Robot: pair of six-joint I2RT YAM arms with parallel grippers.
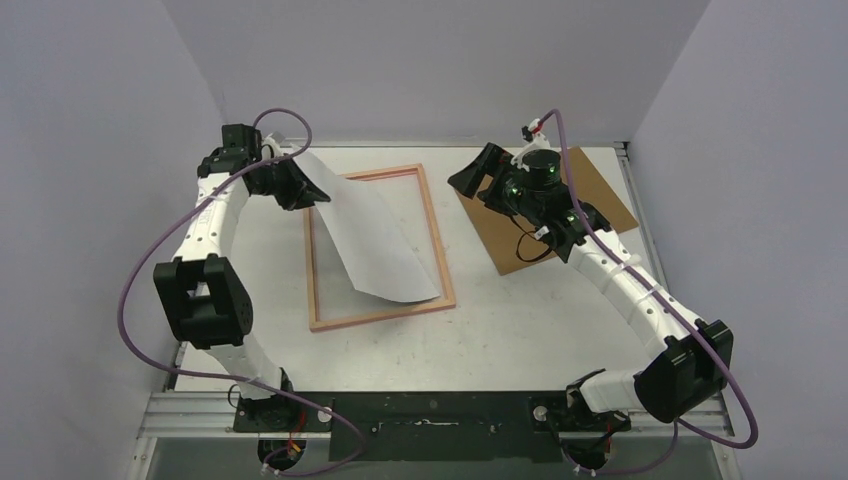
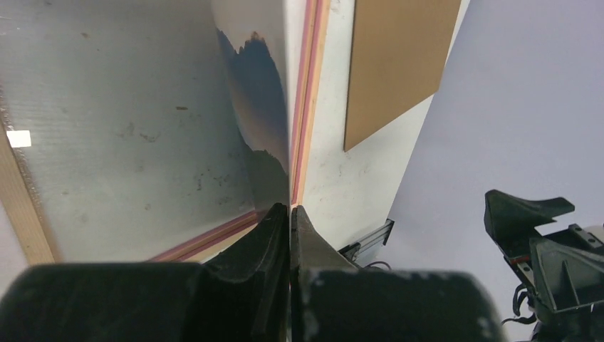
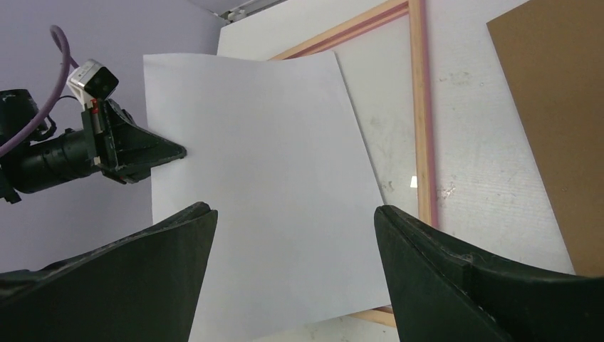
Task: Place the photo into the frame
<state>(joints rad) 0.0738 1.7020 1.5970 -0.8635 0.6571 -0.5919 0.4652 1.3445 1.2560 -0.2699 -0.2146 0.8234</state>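
Observation:
The frame (image 1: 441,262) lies flat on the table with its pale wood back up; its pink side shows in the left wrist view (image 2: 308,85). My left gripper (image 1: 300,178) is shut on the left edge of the photo (image 1: 375,235) and holds it tilted, white back up, its near edge resting inside the frame. The mountain landscape side shows in the left wrist view (image 2: 258,92), edge-on between the fingers (image 2: 274,235). My right gripper (image 1: 470,180) is open and empty, above the table right of the frame. The photo's white back (image 3: 263,178) shows in the right wrist view.
A plain brown backing board (image 1: 590,190) lies at the back right under my right arm, also in the left wrist view (image 2: 399,64) and the right wrist view (image 3: 563,128). Grey walls close in the back and both sides. A clear sheet seems to lie inside the frame (image 2: 114,135).

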